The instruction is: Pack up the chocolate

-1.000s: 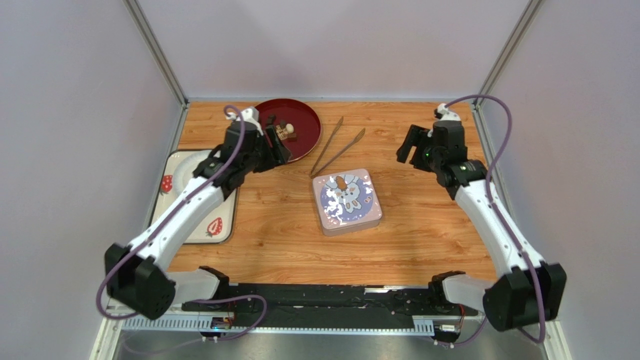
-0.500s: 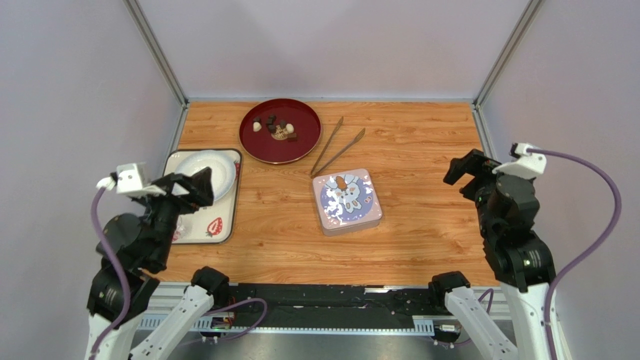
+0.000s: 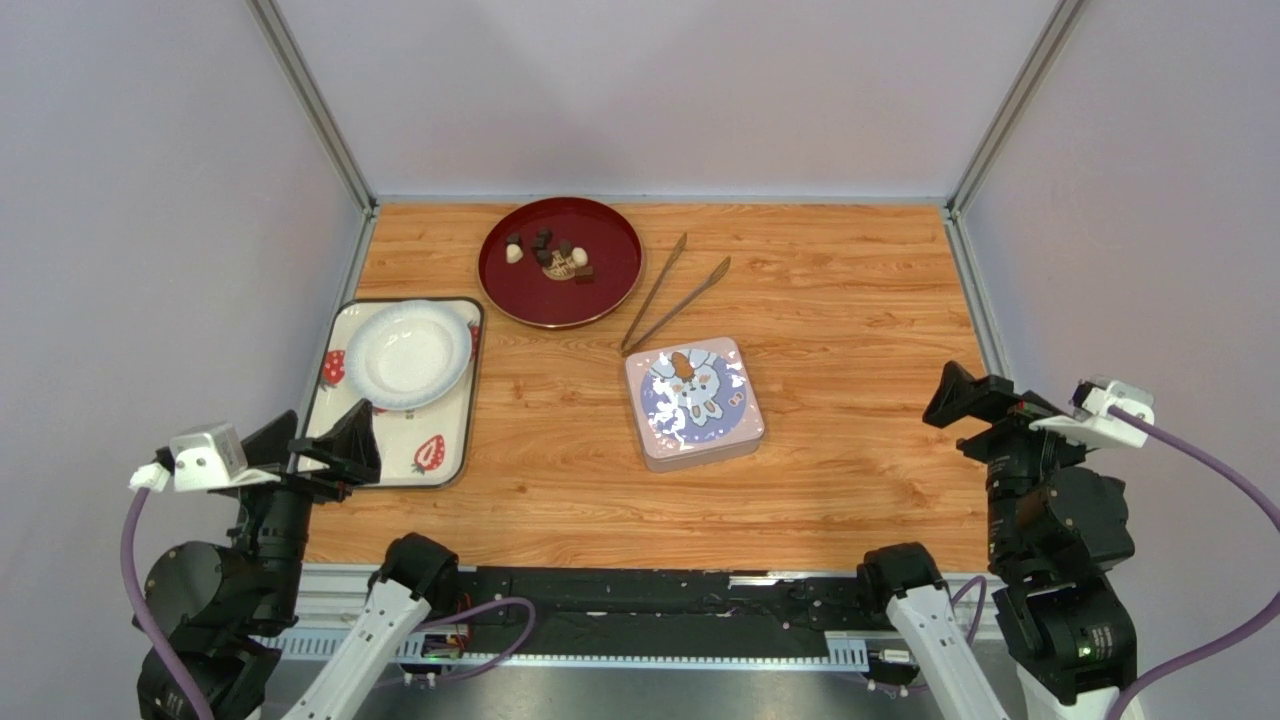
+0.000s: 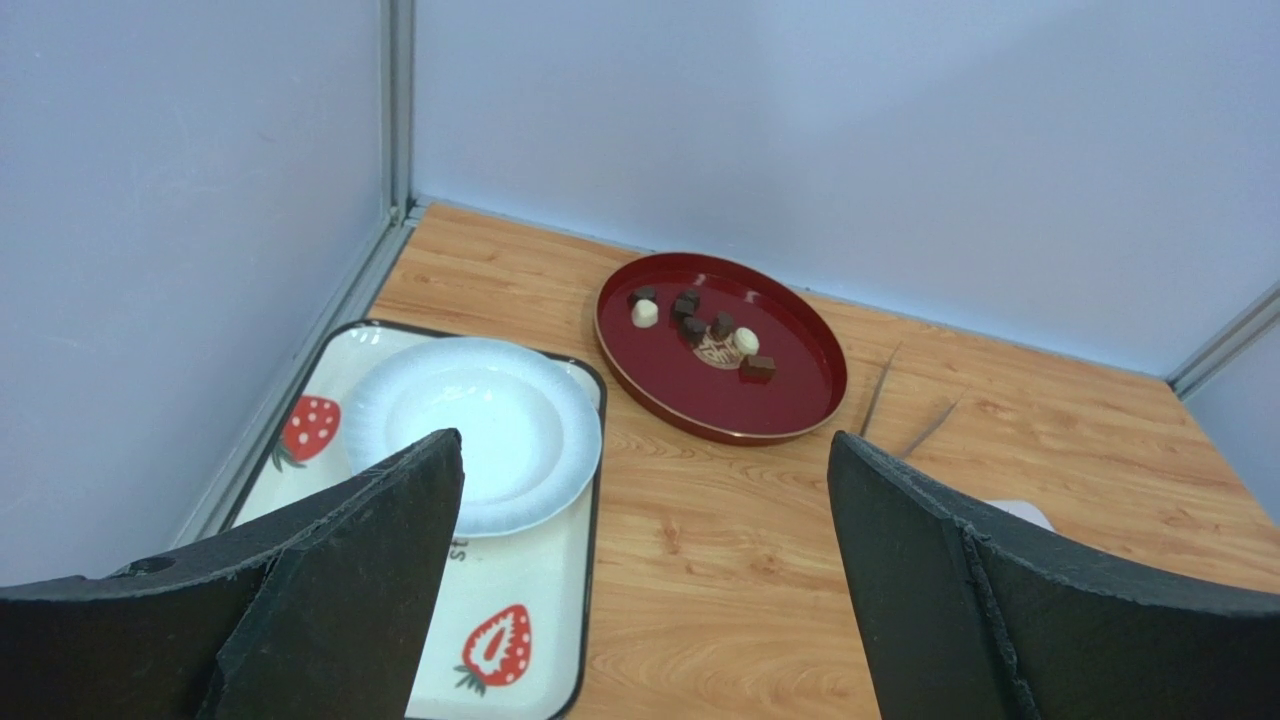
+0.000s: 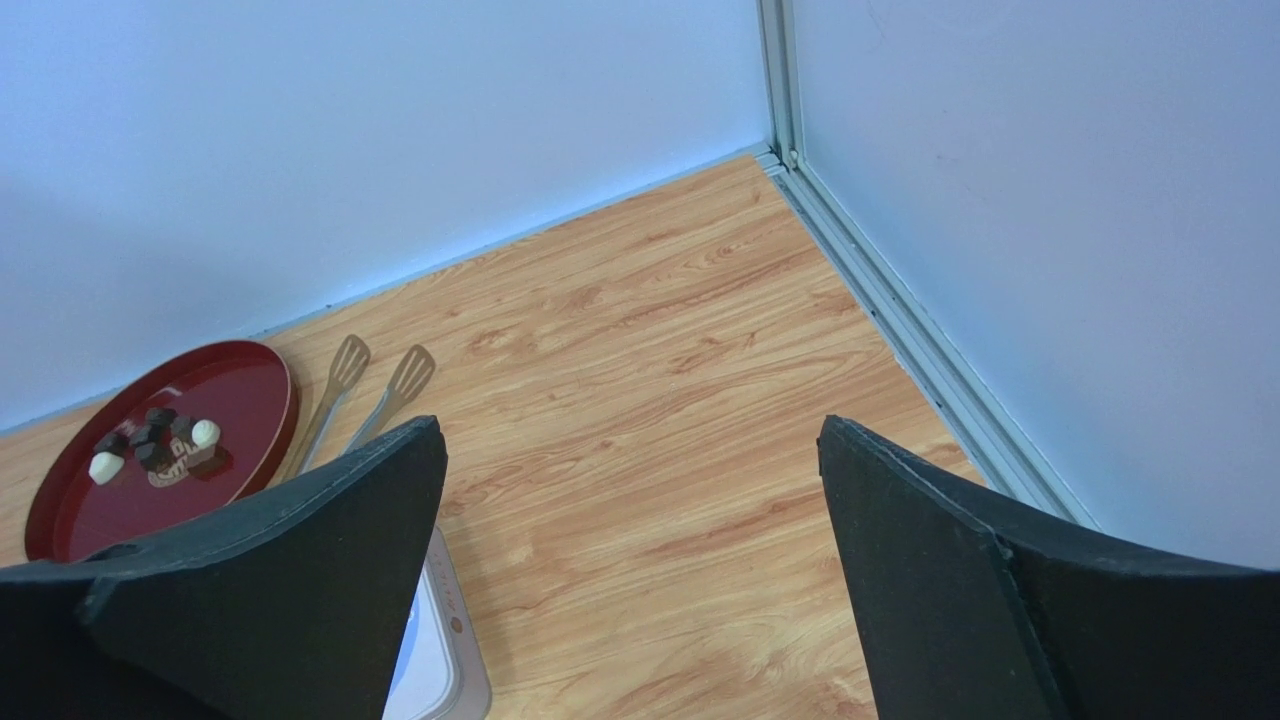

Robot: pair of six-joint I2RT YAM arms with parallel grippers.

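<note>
Overhead, a wooden table (image 3: 842, 300) stands boxed in by pale walls. The chocolate (image 3: 549, 257) (several dark brown pieces and a couple of cream-white ones) sits clustered on a round dark red plate (image 3: 601, 285) toward the far left of the table. Just right of the plate lie metal tongs (image 3: 673, 296), and nearer the arms a square tin (image 3: 693, 402) with a cartoon picture on its lid. A white dish (image 3: 409, 354) rests on a strawberry-patterned tray (image 3: 436, 450) at the left edge. The left gripper (image 3: 323, 443) hangs over the near left corner, jaws spread wide and holding nothing. The right gripper (image 3: 987, 402) hangs by the near right edge, jaws likewise wide apart and empty. Both are well apart from the chocolate.
</note>
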